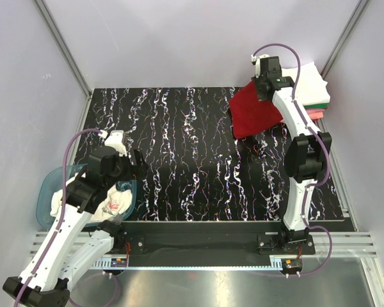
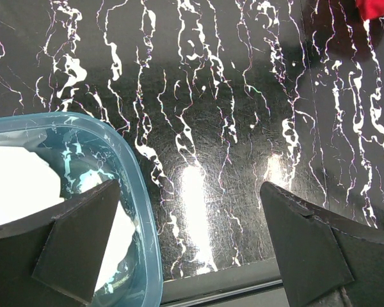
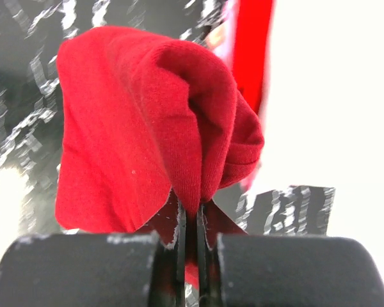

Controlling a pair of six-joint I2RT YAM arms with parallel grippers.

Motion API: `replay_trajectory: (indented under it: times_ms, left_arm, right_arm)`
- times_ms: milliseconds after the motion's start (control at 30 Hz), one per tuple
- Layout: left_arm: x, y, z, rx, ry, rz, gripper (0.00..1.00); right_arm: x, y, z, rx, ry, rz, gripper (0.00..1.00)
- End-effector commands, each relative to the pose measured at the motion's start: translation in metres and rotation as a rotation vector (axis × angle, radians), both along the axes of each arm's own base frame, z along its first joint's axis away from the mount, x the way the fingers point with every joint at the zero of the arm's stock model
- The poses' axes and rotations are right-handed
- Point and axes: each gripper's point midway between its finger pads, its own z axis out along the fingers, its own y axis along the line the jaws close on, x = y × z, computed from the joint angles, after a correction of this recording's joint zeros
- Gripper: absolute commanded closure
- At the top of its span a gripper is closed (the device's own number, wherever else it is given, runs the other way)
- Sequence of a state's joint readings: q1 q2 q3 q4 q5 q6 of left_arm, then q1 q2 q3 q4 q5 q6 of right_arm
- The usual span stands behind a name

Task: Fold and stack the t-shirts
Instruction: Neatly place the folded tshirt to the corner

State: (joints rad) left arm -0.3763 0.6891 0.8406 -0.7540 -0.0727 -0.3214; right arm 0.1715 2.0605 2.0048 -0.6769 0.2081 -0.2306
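Surface [image 1: 179,160]: black, glossy, veined in white; glare is reflected near the front edge. Teal tub [image 1: 46,192], translucent, is set at the near left corner, its outer side reaching past the surface's left edge. White cloth with red print [image 1: 115,206] is held in it. Stack of folded t-shirts [image 1: 312,83] is laid at the far right corner, white on top, green and pink edges beneath. Dark red t-shirt [image 1: 253,112] is seen just beside the stack; contact with the surface cannot be told.
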Motion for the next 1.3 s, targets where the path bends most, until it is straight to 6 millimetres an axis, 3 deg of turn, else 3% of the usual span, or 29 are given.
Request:
replay_trajectory:
  times_ms: [0,100,133,200,300,567,800,1033,1267]
  left_arm:
    - [0.008,-0.001,0.007,-0.005,-0.041,-0.003,0.01]
    - [0.009,-0.002,0.004,0.001,-0.027,-0.003,0.01]
    - [0.009,-0.002,0.003,0.002,-0.024,-0.003,0.01]
    - [0.01,-0.002,0.002,0.005,-0.019,-0.001,0.01]
    - [0.01,-0.001,0.0,0.008,-0.012,0.002,0.01]
    - [0.011,-0.002,-0.003,0.013,-0.002,0.003,0.01]
    - [0.011,-0.001,-0.002,0.013,-0.006,0.006,0.01]
    - [0.012,-0.001,-0.004,0.015,0.0,0.006,0.01]
    - [0.012,-0.001,-0.004,0.017,0.001,0.007,0.01]
  right_arm:
    - [0.032,-0.037,0.047,-0.092,-0.149,-0.052,1.0]
    - [0.045,-0.054,0.059,-0.107,-0.179,-0.073,1.0]
    - [0.049,-0.059,0.071,-0.111,-0.207,-0.081,1.0]
    - [0.056,-0.066,0.07,-0.132,-0.211,-0.078,1.0]
    - [0.061,-0.073,0.086,-0.143,-0.238,-0.077,1.0]
    - [0.053,-0.086,0.149,-0.144,-0.369,-0.087,1.0]
    - [0.052,-0.089,0.17,-0.154,-0.414,-0.083,1.0]
    - [0.042,-0.092,0.203,-0.171,-0.48,-0.076,1.0]
    - [0.035,-0.097,0.218,-0.177,-0.511,-0.079,1.0]
